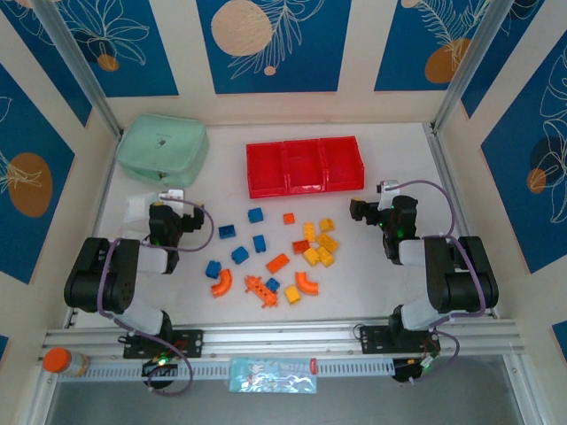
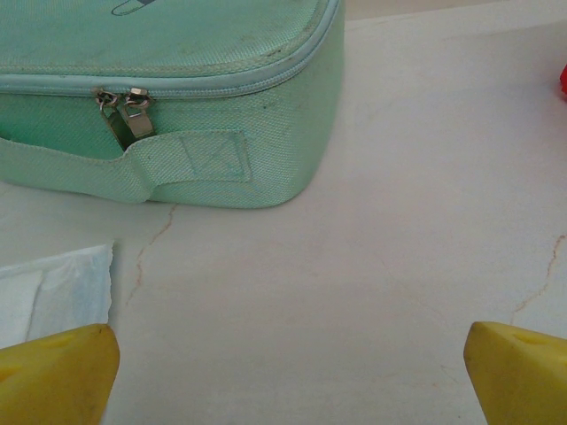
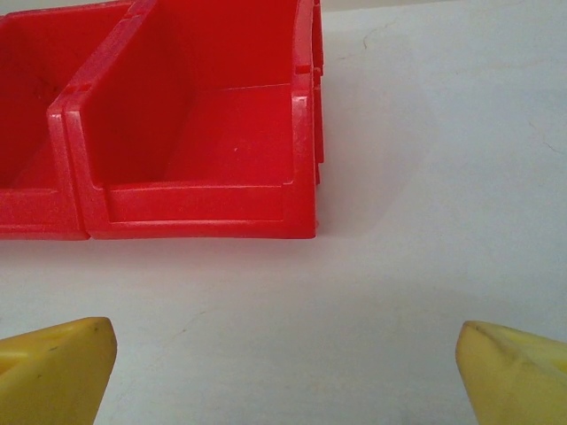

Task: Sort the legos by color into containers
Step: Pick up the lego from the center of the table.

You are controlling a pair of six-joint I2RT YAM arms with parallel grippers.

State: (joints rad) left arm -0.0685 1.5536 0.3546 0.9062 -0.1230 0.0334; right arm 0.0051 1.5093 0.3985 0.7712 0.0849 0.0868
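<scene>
Blue, orange and yellow legos [image 1: 276, 253] lie scattered on the white table between the two arms, with orange arches [image 1: 221, 282] and a toothed piece [image 1: 260, 289] nearest the front. The three joined red containers [image 1: 304, 166] stand behind them, holding nothing; the rightmost bin [image 3: 204, 142] faces my right wrist camera. My left gripper [image 1: 166, 205] rests left of the bricks, open, with bare table between its yellow fingertips [image 2: 53, 372]. My right gripper [image 1: 365, 211] is right of the bricks, also open and holding nothing, its yellow fingertips [image 3: 514, 372] wide apart.
A mint-green zip pouch [image 1: 162, 149] sits at the back left, close in front of the left gripper [image 2: 159, 88]. A white paper scrap [image 2: 53, 288] lies beside it. An orange-capped bottle [image 1: 64, 361] and a printed card [image 1: 273, 374] sit on the front rail.
</scene>
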